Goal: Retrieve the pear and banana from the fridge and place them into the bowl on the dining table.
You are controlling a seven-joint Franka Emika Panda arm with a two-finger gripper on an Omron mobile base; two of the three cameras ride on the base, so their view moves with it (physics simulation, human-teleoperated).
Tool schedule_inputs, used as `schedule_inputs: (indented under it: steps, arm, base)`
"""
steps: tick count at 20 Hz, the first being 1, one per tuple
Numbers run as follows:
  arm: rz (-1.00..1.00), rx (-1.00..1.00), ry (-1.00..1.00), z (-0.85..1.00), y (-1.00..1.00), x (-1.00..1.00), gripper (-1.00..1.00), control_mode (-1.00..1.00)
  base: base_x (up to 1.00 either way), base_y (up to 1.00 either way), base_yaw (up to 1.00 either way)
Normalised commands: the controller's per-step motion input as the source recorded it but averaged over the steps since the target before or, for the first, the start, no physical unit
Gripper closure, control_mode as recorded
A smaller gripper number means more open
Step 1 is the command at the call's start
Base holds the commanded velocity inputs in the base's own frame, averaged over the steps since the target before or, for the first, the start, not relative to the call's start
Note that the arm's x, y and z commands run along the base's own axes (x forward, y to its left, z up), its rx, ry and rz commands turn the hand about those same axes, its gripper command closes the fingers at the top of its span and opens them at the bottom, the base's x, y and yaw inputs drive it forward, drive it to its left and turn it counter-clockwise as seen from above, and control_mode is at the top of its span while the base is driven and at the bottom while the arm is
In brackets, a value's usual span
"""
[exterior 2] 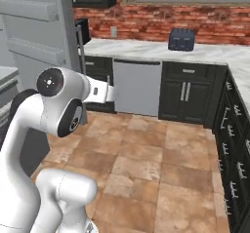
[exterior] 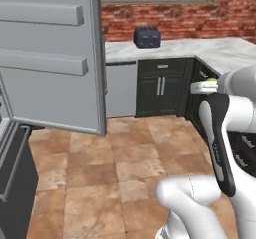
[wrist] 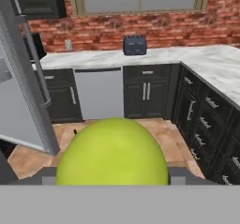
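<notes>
Gripper clamped on the pear, carried above the tiled floor (fingers largely hidden behind the fruit). Fridge door stands open at left. Toaster, apparently, sits on the far bench.

The pear has a smooth, plain yellow-green skin with a soft, even sheen, and the open fridge door is flat matt grey, like painted metal or plastic, with moulded shelf rails of the same finish. The counter is polished-looking white marble with faint grey veins, set on dark matt cabinets with thin metal bar handles, beside a brushed grey dishwasher. The wall is rough red brick, the floor mottled brown stone tile, and the toaster dull dark blue-grey.
</notes>
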Motion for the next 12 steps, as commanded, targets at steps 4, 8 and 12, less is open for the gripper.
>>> schedule_inputs:
  steps: [4, 8, 12]
  arm:
    - [0.00, 0.00, 0.00, 0.00, 0.00, 0.00, 1.00, 1.00]
    - [0.00, 0.00, 0.00, 0.00, 0.00, 0.00, 1.00, 1.00]
    - [0.00, 0.00, 0.00, 0.00, 0.00, 0.00, 1.00, 1.00]
  base:
    - [-0.36, -0.22, -0.28]
    - [-0.04, -0.59, -0.16]
    - [0.00, -1.00, -0.15]
